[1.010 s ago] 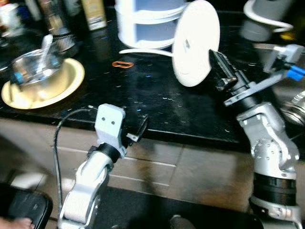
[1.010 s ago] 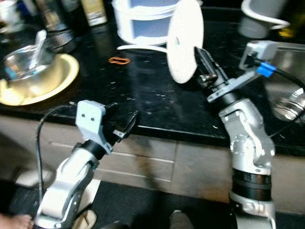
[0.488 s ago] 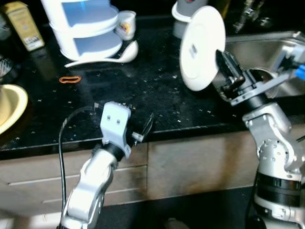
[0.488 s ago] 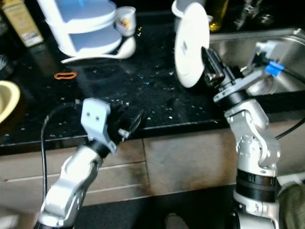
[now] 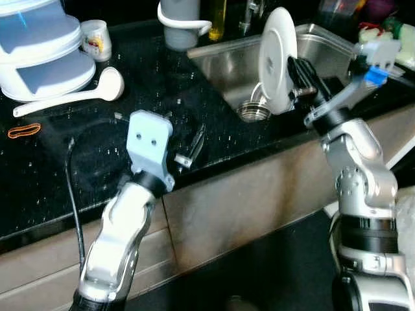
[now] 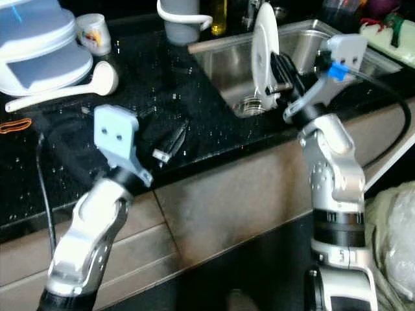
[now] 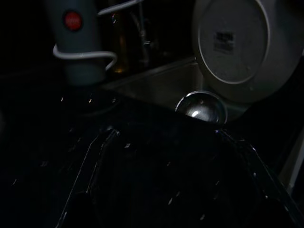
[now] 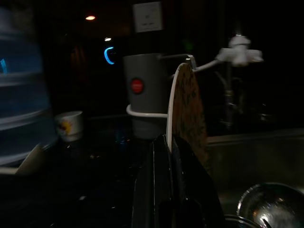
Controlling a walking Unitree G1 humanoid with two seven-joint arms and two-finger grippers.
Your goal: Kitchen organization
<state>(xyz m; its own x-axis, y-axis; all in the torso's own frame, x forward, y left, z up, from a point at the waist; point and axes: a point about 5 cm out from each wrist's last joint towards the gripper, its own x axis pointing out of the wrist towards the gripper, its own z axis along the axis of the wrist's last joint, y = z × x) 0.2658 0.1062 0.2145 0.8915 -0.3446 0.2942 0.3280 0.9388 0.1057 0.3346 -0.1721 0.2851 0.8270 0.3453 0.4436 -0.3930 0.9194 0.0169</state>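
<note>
My right gripper (image 5: 295, 70) is shut on the rim of a white plate (image 5: 277, 57), held upright on edge above the steel sink (image 5: 224, 61). The right wrist view has the plate (image 8: 185, 111) edge-on between the fingers (image 8: 161, 190). A round steel bowl (image 5: 254, 111) lies in the sink below the plate. My left gripper (image 5: 192, 146) hovers over the front edge of the black counter (image 5: 97, 168), open and holding nothing; its wrist view faces the plate's underside (image 7: 235, 45) and the steel bowl (image 7: 202, 107).
On the counter lie a white ladle (image 5: 71, 97), a blue-and-white tiered container (image 5: 39, 55), a small cup (image 5: 97, 39) and an orange rubber band (image 5: 23, 131). A grey jug (image 5: 179, 19) and a bottle (image 5: 217, 11) stand behind the sink's left corner.
The whole view has swung to the right, bringing the sink in and the yellow plate out. The right gripper, still holding the white plate, now stands over the sink.
</note>
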